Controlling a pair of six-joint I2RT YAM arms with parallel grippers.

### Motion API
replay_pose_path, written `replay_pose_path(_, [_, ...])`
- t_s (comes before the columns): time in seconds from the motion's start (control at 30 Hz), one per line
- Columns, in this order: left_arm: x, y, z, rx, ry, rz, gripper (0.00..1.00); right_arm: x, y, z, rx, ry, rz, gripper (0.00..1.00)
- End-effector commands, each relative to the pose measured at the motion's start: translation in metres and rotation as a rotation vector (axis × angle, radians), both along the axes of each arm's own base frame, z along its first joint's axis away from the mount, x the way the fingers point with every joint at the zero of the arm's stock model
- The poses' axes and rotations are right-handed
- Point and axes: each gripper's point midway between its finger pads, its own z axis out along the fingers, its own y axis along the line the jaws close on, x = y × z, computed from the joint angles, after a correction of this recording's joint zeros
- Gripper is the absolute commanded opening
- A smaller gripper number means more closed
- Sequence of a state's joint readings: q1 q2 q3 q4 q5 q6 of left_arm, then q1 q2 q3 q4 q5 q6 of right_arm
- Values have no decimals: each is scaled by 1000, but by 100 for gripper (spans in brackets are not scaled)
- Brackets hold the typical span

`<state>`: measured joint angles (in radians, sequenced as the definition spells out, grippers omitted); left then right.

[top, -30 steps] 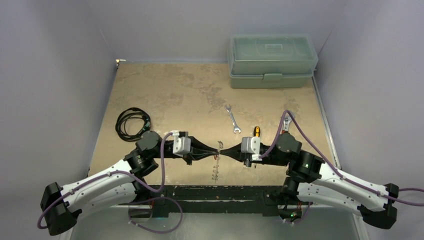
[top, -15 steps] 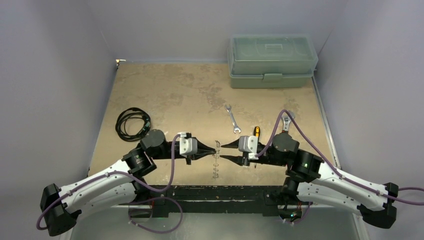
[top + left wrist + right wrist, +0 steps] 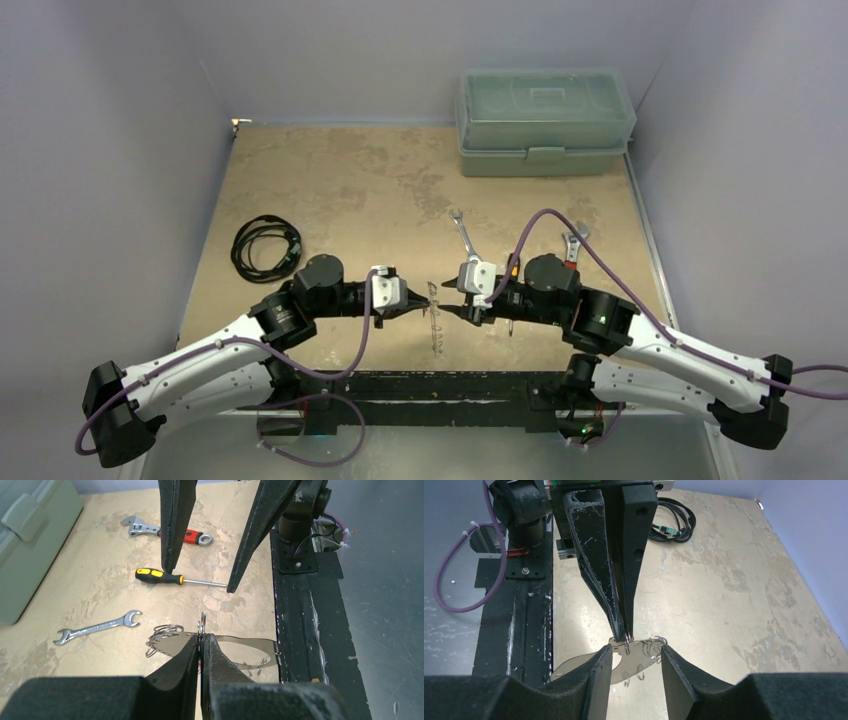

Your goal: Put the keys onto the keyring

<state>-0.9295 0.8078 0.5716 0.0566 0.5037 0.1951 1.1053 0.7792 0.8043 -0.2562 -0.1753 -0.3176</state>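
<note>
Nearest the arm bases, the keyring (image 3: 434, 328) runs as a thin bright line from the table's near edge up to the spot where the two arms meet. The left pincer (image 3: 201, 640) is clamped tight on its upper rim, the wire nipped right at the fingertips. Small loops and keys (image 3: 653, 646) hang along the ring. They are too small to count, and no red tag can be made out. Whether the ring's lower end touches the table (image 3: 330, 190) cannot be told.

A second ago the right pincer (image 3: 634, 655) was closed tip to tip against the left one on the ring. It has since let go, and its jaws stand partly apart, both fingers to the right of the ring without touching it. Both arms have also edged inward. The ring therefore hangs from the left pincer alone, and the right one looks free to take a new hold, probably for working a key along the wire.

Beyond them lie a yellow-handled screwdriver (image 3: 157, 575), an open-ended spanner (image 3: 464, 236) and a red-handled adjustable wrench (image 3: 165, 530). A coiled black cable (image 3: 265, 245) sits off to the left. A green lidded box (image 3: 545, 120) stands at the far edge.
</note>
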Motion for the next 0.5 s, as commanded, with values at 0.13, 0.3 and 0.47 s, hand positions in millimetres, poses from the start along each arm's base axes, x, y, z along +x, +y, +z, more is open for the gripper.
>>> replay_pose_path(0.13, [6,-1,29,-53,-44,22,0,0,11,13,13,-8,32,44])
replay_pose_path(0.3, [8,-2,28,-39,-35,30,0,-3,18,8,11,5,59,43])
replay_pose_path(0.47, [6,-2,24,-27,-19,23,0,0,22,3,-5,6,59,42])
